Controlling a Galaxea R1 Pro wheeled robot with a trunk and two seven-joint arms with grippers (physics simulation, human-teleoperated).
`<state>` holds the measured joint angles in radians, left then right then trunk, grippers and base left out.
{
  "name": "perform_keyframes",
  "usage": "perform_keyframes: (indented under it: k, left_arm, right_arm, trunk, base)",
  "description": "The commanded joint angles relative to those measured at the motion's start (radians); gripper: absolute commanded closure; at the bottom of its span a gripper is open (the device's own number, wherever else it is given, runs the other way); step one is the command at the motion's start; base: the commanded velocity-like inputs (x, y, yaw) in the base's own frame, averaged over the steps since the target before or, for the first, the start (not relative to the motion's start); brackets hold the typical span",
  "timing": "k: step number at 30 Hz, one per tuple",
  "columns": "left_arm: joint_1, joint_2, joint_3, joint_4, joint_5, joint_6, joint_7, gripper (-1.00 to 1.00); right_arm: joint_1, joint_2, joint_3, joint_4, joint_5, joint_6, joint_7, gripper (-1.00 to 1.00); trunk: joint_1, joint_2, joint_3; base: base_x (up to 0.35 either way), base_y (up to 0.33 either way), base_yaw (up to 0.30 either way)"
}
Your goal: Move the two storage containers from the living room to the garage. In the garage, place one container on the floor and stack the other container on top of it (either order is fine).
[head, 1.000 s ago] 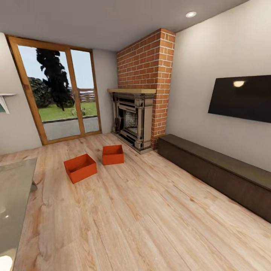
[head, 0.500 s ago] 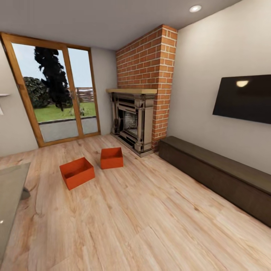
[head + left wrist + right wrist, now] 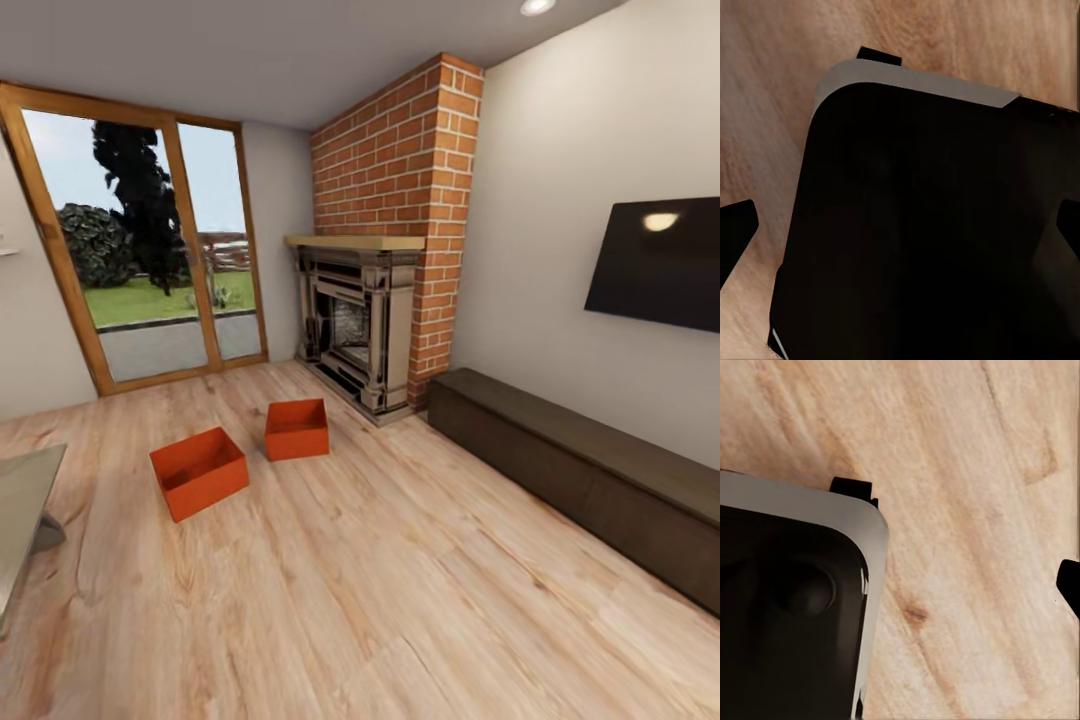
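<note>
From the head, two red boxes [image 3: 199, 471] [image 3: 297, 429] sit apart on the wood floor [image 3: 400, 580] by the fireplace [image 3: 360, 320]. The wrist cameras look down at floor and black robot body; I cannot tell how the jaws stand.

storage containers: 2 [image 3: 199, 472] [image 3: 297, 429] | fireplace: 1 [image 3: 357, 325] | wall screen: 1 [image 3: 655, 262] | glass door panels: apparently 2 [image 3: 145, 250]

Wall television [image 3: 655, 262] above dark bench [image 3: 590, 472]
</note>
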<state>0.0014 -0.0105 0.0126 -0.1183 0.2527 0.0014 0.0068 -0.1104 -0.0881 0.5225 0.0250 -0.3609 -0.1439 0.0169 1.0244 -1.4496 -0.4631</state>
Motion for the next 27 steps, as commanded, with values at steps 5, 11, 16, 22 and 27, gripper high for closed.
perform_keyframes:
  k: [5,11,16,22,27]
  left_arm:
    - [0.0,0.0,0.0,-0.001,0.005,0.0,0.0,-1.0]
    - [0.0,0.0,-0.001,-0.001,0.005,0.0,-0.001,-1.0]
    - [0.0,0.0,-0.003,-0.001,0.005,0.0,-0.001,-1.0]
    - [0.0,0.0,-0.003,-0.001,0.005,-0.001,-0.001,-1.0]
    - [0.0,0.0,-0.003,-0.001,0.005,-0.001,-0.001,-1.0]
  right_arm:
    - [-0.001,-0.001,0.011,0.003,-0.008,-0.005,0.002,-1.0]
    - [-0.001,-0.001,0.009,0.003,-0.008,-0.005,0.001,-1.0]
    - [-0.001,0.0,0.007,0.003,-0.009,-0.009,0.002,-1.0]
    - [-0.001,0.0,0.005,0.003,-0.009,-0.009,0.002,-1.0]
    - [-0.001,0.0,0.004,0.003,-0.009,-0.01,0.002,-1.0]
  trunk:
    - [0.001,0.0,-0.001]
    - [0.001,0.0,-0.001]
    - [0.001,0.0,-0.001]
    - [0.001,0.0,-0.001]
    - [0.001,0.0,-0.001]
  base:
    - [0.334,0.0,0.236]
    - [0.334,0.0,0.237]
    - [0.334,0.0,0.031]
    - [0.334,0.0,0.003]
    - [0.334,0.0,0.0]
